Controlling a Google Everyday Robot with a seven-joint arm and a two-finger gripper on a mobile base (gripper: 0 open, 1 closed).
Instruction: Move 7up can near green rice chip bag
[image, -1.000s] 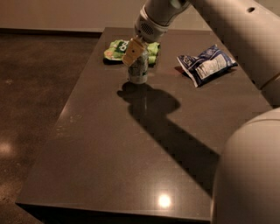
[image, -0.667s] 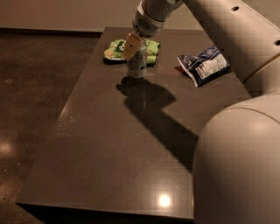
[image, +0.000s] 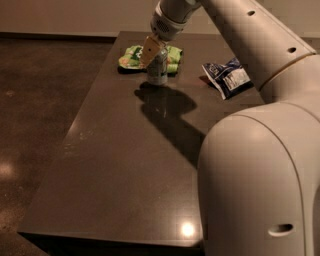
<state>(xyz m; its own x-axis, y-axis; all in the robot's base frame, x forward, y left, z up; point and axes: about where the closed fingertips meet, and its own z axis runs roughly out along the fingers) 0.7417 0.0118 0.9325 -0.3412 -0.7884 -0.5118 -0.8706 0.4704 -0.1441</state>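
The 7up can (image: 156, 71) stands upright on the dark table (image: 125, 160), just in front of the green rice chip bag (image: 134, 56) that lies flat at the far end. My gripper (image: 154, 51) reaches down from above and is starting to open at the can's upper part; a tan finger (image: 148, 50) shows on its left side. The can partly hides the bag's middle.
A blue-and-white snack bag (image: 227, 76) lies at the table's far right. My large white arm (image: 260, 165) fills the right foreground and casts a shadow across the table's middle. The table's left edge drops to a dark floor (image: 35, 100).
The gripper has carried the can a little farther toward the green bag. The arm's bulk fills more of the right foreground.
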